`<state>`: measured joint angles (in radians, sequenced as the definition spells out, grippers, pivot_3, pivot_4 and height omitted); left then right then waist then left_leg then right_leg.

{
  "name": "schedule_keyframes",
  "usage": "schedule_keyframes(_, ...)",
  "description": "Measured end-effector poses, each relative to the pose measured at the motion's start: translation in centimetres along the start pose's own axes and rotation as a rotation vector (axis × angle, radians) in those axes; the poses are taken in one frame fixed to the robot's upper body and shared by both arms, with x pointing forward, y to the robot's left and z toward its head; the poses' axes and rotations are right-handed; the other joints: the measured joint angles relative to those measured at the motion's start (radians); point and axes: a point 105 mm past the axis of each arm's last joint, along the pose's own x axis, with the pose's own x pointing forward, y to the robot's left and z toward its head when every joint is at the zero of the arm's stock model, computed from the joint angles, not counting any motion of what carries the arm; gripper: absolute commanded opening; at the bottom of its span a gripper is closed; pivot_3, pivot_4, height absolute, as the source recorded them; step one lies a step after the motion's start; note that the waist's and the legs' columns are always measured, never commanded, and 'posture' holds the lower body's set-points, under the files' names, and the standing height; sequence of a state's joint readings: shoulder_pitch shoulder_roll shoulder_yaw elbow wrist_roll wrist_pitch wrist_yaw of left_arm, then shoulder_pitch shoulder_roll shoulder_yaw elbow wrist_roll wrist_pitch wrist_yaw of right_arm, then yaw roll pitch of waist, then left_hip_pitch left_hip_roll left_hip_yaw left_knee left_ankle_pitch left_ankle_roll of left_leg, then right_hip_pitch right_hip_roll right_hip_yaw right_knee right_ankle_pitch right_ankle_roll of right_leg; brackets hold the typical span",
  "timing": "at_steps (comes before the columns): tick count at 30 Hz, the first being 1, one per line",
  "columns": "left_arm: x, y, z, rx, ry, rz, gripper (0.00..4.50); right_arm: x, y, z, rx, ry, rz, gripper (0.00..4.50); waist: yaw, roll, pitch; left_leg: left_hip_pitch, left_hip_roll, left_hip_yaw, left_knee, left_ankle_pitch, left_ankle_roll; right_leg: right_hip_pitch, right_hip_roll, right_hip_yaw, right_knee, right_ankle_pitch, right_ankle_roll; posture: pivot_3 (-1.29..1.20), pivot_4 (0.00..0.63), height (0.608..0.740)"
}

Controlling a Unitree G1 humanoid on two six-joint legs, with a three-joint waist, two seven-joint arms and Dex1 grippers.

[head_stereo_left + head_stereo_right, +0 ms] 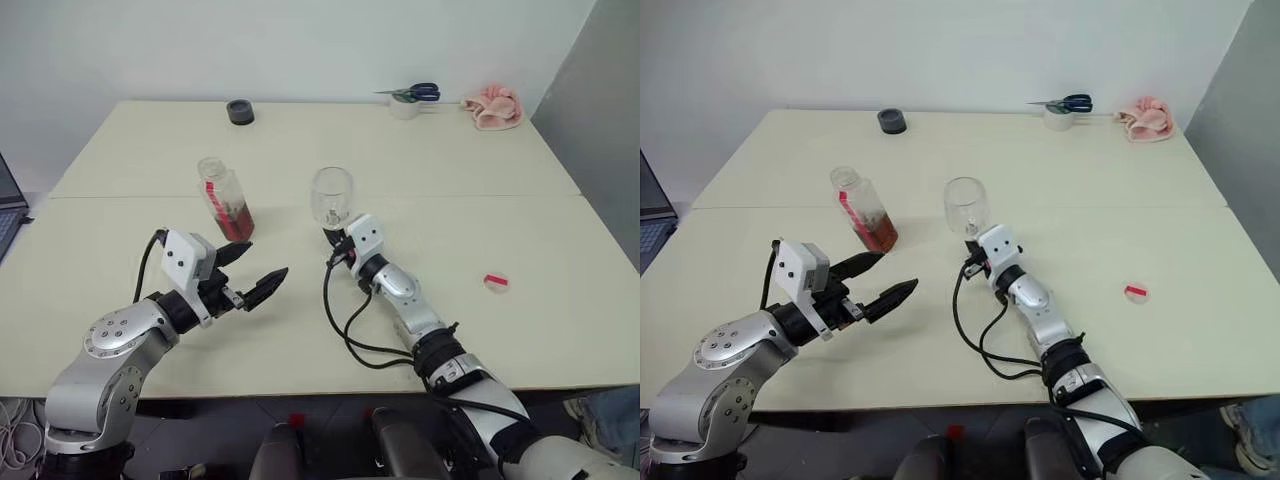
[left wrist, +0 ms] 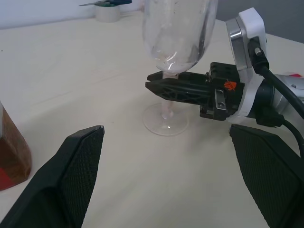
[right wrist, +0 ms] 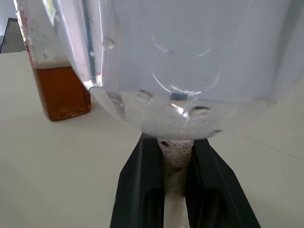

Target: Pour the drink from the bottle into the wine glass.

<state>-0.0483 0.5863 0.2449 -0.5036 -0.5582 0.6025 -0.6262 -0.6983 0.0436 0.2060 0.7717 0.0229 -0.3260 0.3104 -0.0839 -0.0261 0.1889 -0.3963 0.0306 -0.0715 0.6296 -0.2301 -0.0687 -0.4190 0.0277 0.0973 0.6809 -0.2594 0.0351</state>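
Observation:
The bottle (image 1: 225, 200) stands uncapped on the table's left half, with the amber drink (image 3: 64, 90) filling its lower part. To its right stands the wine glass (image 1: 331, 195), upright, with only droplets in its bowl. My right gripper (image 1: 336, 238) is shut on the glass's stem just under the bowl, one black finger (image 3: 133, 190) on each side. My left gripper (image 1: 262, 264) hovers open in front of the bottle and to the left of the glass, holding nothing and pointing toward the glass.
A small red cap (image 1: 495, 282) lies on the table to the right. At the far edge are a black round lid (image 1: 240, 111), scissors on a tape roll (image 1: 410, 98) and a pink cloth (image 1: 492, 107). A laptop (image 1: 8, 205) pokes in at the left.

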Motion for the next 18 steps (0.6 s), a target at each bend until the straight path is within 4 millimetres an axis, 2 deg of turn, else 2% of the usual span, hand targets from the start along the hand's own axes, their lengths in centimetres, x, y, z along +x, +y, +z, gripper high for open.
schedule_keyframes(3, 0.1, 0.1, 0.1, 0.002, -0.003, 0.004, 4.50, -0.8, 0.0, -2.4, 0.027, 0.089, -0.005, 2.22, 0.000, 0.000, 0.000, -0.002, 0.000, 0.000, 0.000, 0.000, 0.000, -0.001, 0.000, 0.000, 0.000, 0.000, 0.000, 0.00, 0.150, 0.740)
schedule_keyframes(9, 0.3, 0.2, 0.6, 0.012, -0.016, -0.001, 4.50, -0.8, 0.0, -2.2, 0.020, 0.090, 0.003, 4.33, 0.000, 0.000, 0.000, -0.002, 0.000, 0.000, 0.000, 0.000, 0.000, -0.001, 0.000, 0.000, 0.000, 0.000, 0.000, 0.00, 0.150, 0.740)
schedule_keyframes(12, 0.3, 0.4, 0.2, -0.001, -0.007, 0.006, 4.50, -1.0, -0.1, -2.0, 0.013, 0.080, 0.000, 4.45, 0.000, 0.000, 0.000, -0.002, 0.000, 0.000, 0.000, 0.000, 0.000, -0.001, 0.000, 0.000, 0.000, 0.000, 0.000, 0.00, 0.150, 0.740)
schedule_keyframes(18, -0.1, 1.7, -0.7, -0.032, -0.010, 0.071, 4.50, -3.9, -1.4, -0.7, -0.033, 0.074, 0.029, 4.45, 0.003, 0.000, 0.000, -0.002, -0.001, 0.000, 0.000, 0.000, 0.000, -0.001, -0.001, 0.000, -0.001, 0.000, 0.000, 0.00, 0.150, 0.740)
